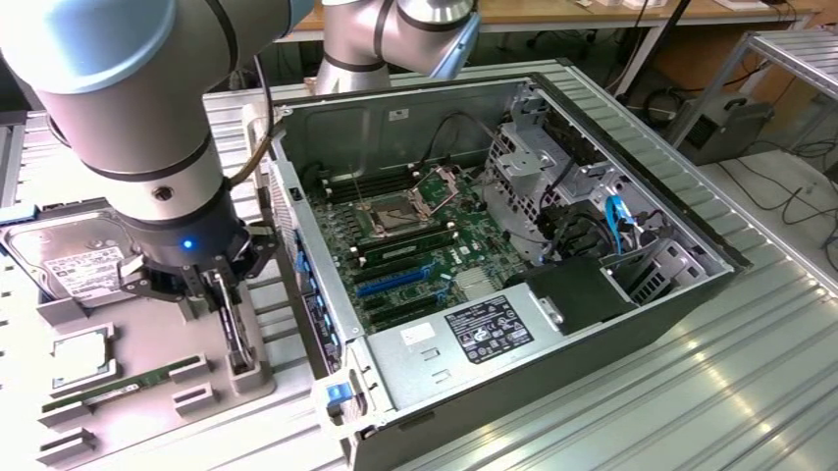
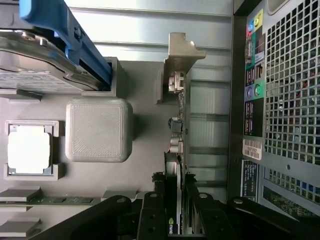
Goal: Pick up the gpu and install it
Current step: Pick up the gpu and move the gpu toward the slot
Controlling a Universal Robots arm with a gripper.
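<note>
While the gpu [image 1: 237,334] had not left its holder, the picking up looked to be at the gripping stage and the installing not begun. Farthest from the open computer case [image 1: 380,118], toward the exterior view's left, a grey parts tray [image 1: 144,334] held a silver hard drive [image 1: 73,267], a square processor [image 1: 81,358] and a narrow green RAM stick [image 1: 118,386]. Closer to the case, just beside its outer wall, the gpu stood on edge in an upright holder of that tray, a slim black card. The robot arm's gripper [image 1: 220,294] reached straight down over it. In the wrist view the two black fingers [image 2: 152,212] lay against the card's opposite faces with no gap to be seen, so the gripper appeared to be pinching the gpu, well apart from the card's silver bracket [image 2: 181,50]. The card's lower end sat in the holder, so it was judged gripped but not raised. Inside the case, the motherboard [image 1: 419,245] lay exposed, and its blue expansion slots [image 1: 392,283] carried no card. Lifting the card clear, bringing it into the case and seating it all remained undone.
</note>
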